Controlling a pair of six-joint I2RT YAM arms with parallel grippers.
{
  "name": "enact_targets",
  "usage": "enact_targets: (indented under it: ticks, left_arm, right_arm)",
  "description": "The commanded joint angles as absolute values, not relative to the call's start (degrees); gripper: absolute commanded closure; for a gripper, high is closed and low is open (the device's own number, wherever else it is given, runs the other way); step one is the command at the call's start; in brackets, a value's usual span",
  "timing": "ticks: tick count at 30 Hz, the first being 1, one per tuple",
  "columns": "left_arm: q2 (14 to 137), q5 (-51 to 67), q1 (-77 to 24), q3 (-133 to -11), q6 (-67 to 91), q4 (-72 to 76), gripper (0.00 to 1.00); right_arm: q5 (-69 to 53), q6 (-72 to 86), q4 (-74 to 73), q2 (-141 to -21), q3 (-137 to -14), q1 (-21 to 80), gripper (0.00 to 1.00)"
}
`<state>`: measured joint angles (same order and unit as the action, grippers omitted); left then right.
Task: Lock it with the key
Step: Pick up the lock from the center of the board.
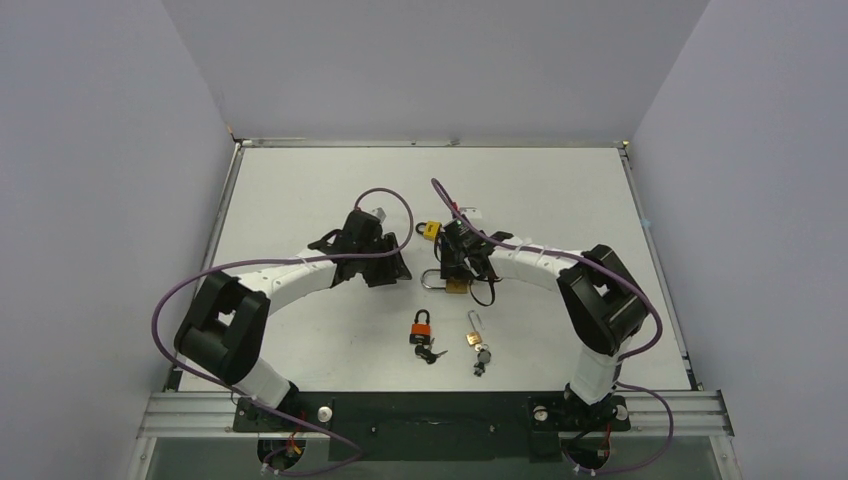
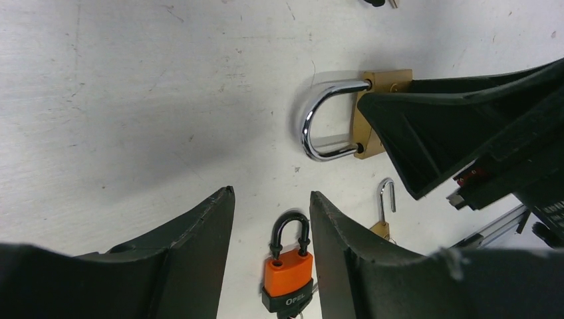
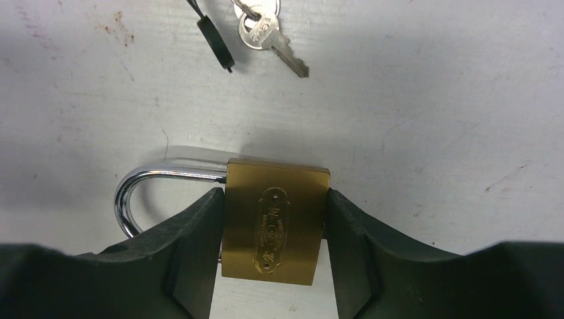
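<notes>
Done: right fingers (image 3: pixel 193 232) clamp the brass padlock (image 3: pixel 274 229).
Pending: key (image 3: pixel 267 32), at padlock's 12 o'clock, lies untouched on the table (image 3: pixel 432 133).
Left fingers (image 2: pixel 199 229): partly open, empty.

Light reaches the white table (image 1: pixel 300 180) from overhead, bright and diffuse, so shadows stay soft-edged. In my right wrist view the brass padlock (image 3: pixel 276 222) is sharp and its shackle (image 3: pixel 123 196) carries a narrow glare line, while my right fingers (image 3: pixel 179 266) read as near-black with little detail. In my left wrist view a broad grey shadow lies on the table above my left fingers (image 2: pixel 186 266).
</notes>
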<state>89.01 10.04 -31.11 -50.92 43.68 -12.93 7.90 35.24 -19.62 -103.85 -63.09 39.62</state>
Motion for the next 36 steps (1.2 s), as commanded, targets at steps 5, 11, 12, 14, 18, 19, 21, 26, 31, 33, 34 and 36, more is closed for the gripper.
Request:
enact_targets:
  ticks: [5, 11, 12, 14, 18, 19, 21, 26, 31, 33, 34, 36]
  left_arm:
    - [92.0, 15.6, -32.4, -52.6, 46.3, -5.8, 0.57]
    - [93.6, 17.4, -33.3, -53.6, 47.4, -3.9, 0.57]
    - [94.1, 17.3, -33.5, -53.9, 47.3, -3.8, 0.57]
    - [94.8, 17.0, -33.7, -54.4, 46.8, -3.9, 0.57]
    - [96.2, 16.6, -33.8, -55.3, 45.2, -3.1, 0.58]
    - [96.6, 16.6, -33.8, -55.5, 44.7, -2.7, 0.6]
    - [97.3, 16.8, -33.8, -56.0, 44.4, -2.7, 0.65]
    - [97.6, 17.2, -34.1, -56.5, 44.4, -2.3, 0.75]
    - [97.8, 18.3, -34.3, -57.3, 44.7, -2.0, 0.86]
    - [97.7, 18.9, -34.5, -57.5, 45.0, -1.7, 0.94]
    - [97.6, 19.2, -34.7, -57.6, 45.2, -1.4, 0.98]
    - [97.1, 19.7, -34.9, -57.8, 45.8, -1.3, 1.0]
  right_arm:
    - [-1.8, 37.5, -14.9, -95.1, -60.5, 37.4, 1.0]
    - [-3.3, 37.6, -14.5, -94.1, -60.2, 37.1, 1.0]
    - [-3.8, 37.5, -14.3, -94.0, -60.1, 37.0, 1.0]
    - [-4.2, 37.6, -13.9, -93.8, -59.9, 37.0, 1.0]
    - [-5.5, 37.6, -13.2, -93.3, -59.5, 36.9, 1.0]
    - [-5.7, 37.5, -13.1, -93.1, -59.4, 36.9, 1.0]
    - [-5.9, 37.4, -13.0, -92.8, -59.3, 36.8, 1.0]
    - [-6.4, 37.1, -13.0, -91.8, -59.0, 36.3, 1.0]
    - [-6.7, 36.7, -13.0, -91.1, -58.7, 36.3, 1.0]
    - [-6.7, 36.7, -13.0, -90.6, -58.4, 36.2, 1.0]
    - [-6.8, 36.6, -13.0, -90.3, -58.3, 36.1, 1.0]
    - [-6.8, 36.6, -13.0, -89.5, -58.2, 35.9, 1.0]
